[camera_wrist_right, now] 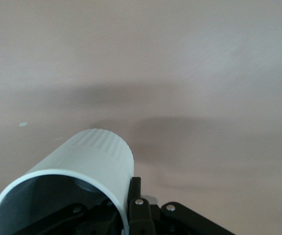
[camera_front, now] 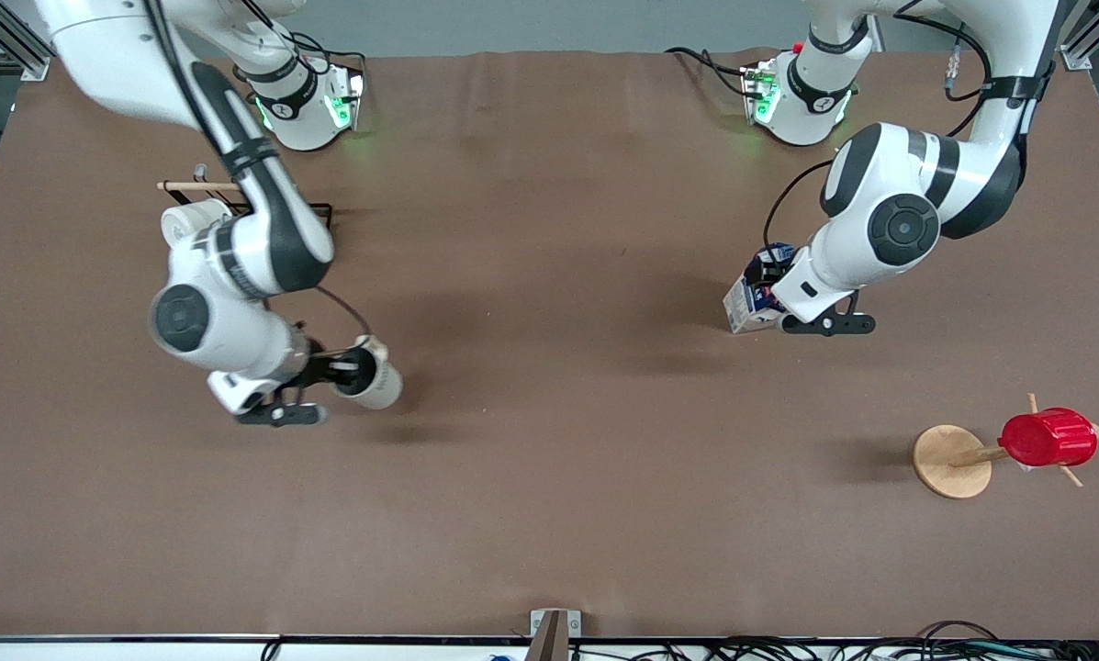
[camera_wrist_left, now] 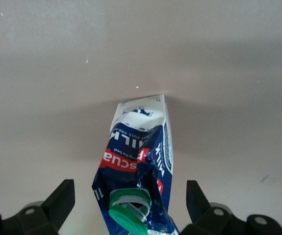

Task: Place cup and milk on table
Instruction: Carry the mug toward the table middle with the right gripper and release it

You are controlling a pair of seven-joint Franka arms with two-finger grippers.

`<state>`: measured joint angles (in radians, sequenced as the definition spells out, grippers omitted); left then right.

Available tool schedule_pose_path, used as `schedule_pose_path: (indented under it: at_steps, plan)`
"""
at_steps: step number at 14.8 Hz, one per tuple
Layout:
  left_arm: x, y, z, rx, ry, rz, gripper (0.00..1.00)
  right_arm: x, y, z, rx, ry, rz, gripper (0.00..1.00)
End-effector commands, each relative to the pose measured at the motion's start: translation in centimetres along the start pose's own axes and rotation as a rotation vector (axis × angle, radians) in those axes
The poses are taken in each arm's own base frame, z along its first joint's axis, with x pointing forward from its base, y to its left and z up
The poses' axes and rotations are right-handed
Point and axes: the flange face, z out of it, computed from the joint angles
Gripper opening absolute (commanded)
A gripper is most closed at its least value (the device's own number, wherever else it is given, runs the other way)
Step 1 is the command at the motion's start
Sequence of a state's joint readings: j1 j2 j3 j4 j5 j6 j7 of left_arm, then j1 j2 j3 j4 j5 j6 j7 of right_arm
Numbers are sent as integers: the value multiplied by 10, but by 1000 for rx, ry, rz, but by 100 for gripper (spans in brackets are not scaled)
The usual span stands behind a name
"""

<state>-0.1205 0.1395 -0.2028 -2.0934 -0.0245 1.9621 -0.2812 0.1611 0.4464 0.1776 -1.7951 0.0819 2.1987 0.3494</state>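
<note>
We see the right pincer clamped on the cup's rim, holding it over open bench. Our left pincer stands wide around the milk, which rests upright on the bench with bare bench all around.

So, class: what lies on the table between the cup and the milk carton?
Nothing: in the front view, only bare table separates the cup from the milk carton.

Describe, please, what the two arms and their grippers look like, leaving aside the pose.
Both arms have glossy white shells with black joint bands, round dark grey joint caps and thin black cables. Green lights glow at both bases. The left gripper has black wedge-shaped fingers; the right gripper has black fingers with silver screws.
</note>
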Motion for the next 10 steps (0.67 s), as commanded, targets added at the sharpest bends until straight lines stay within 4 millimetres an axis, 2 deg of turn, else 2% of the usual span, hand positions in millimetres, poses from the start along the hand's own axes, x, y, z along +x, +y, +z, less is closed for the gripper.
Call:
schedule_pose_path:
  at_steps: [1,2,3,6,7,8,10]
  plan:
    - [-12,-3,2,9,5,-16,100,-40,-74,4,-23,43,115,0]
    - [-13,-3,3,10,2,-18,100,-56,-104,9,-17,59,142,0]
    - [-14,-2,5,12,-3,-13,100,-67,-122,22,-23,57,154,0]
    - [-17,-3,10,17,-16,-14,99,-90,-159,53,-24,70,198,0]
    - [-19,-4,12,19,-20,-14,97,-94,-165,66,-41,76,204,0]
    - [-19,-4,12,19,-20,-14,93,-95,-166,79,-53,87,222,0]
    - [-19,-4,12,19,-20,-15,72,-102,-172,98,-68,84,245,1]
